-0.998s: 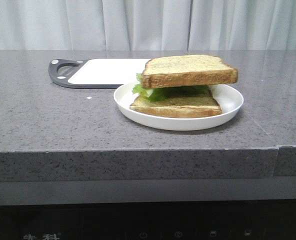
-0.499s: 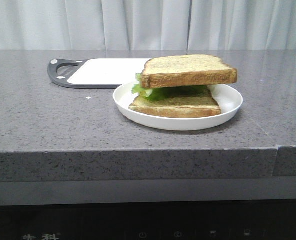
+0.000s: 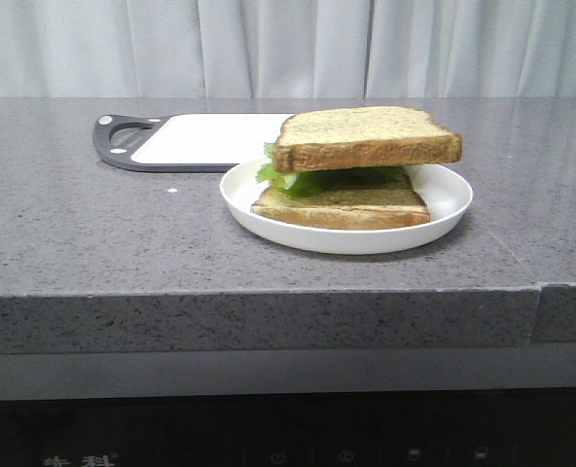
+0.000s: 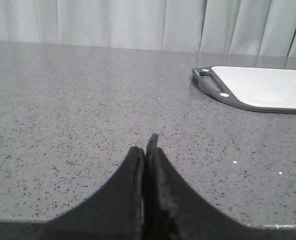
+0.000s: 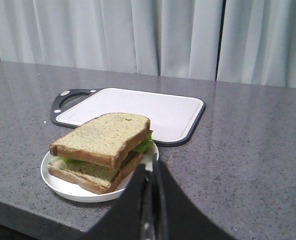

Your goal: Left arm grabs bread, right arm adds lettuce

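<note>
A sandwich sits on the white plate [image 3: 444, 209]. The thick bread slice [image 3: 366, 136] lies on top, the green lettuce [image 3: 298, 181] under it, and a thinner slice [image 3: 342, 206] at the bottom. The right wrist view shows the bread [image 5: 105, 136], the lettuce [image 5: 144, 144] and the plate [image 5: 63, 186] too. My left gripper [image 4: 147, 147] is shut and empty over bare counter, away from the plate. My right gripper [image 5: 150, 172] is shut and empty, just beside the plate's rim. Neither arm shows in the front view.
A white cutting board with a dark handled frame [image 3: 205, 141] lies behind the plate, also seen in the left wrist view [image 4: 263, 87] and the right wrist view [image 5: 138, 110]. The grey counter [image 3: 93, 233] ends at a front edge. Curtains hang behind.
The scene has shifted very slightly left in the front view between the earliest frame and now. The sandwich and board have not changed.
</note>
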Available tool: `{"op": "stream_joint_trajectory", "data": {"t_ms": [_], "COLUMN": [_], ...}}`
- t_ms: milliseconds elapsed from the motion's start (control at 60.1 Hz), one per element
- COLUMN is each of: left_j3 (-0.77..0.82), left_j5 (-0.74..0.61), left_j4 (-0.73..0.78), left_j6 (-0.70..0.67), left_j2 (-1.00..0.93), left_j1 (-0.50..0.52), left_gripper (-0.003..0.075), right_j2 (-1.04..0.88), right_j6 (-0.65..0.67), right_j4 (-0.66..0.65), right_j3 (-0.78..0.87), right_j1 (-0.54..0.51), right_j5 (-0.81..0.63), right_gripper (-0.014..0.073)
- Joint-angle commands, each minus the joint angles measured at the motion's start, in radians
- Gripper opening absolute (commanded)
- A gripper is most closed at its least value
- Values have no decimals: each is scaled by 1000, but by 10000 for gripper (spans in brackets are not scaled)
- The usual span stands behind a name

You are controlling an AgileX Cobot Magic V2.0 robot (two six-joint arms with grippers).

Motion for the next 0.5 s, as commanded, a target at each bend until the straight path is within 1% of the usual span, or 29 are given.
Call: {"op": "stream_joint_trajectory", "data": {"t_ms": [0, 83, 216, 349, 482], "left_j3": [4, 4, 4, 4, 4], "left_j5": [-89, -89, -89, -89, -89], "left_j4": [-9, -9, -9, -9, -9], "left_j6": [-11, -11, -11, -11, -11], "left_j2": [-19, -19, -19, -19, -19], "left_j1": [1, 1, 1, 1, 1], "left_gripper": [-20, -20, -21, -20, -20], "right_j2": [8, 8, 3, -25, -92], "right_j6": [-6, -6, 0, 14, 99], "right_j4": [13, 17, -56, -65, -65], "right_j3": [-24, 4, 101, 210, 305], "right_j1": [-5, -5, -40, -128, -236], "right_j5": [-81, -124, -248, -284, -283], "right_gripper": [-61, -61, -61, -61, -61]}}
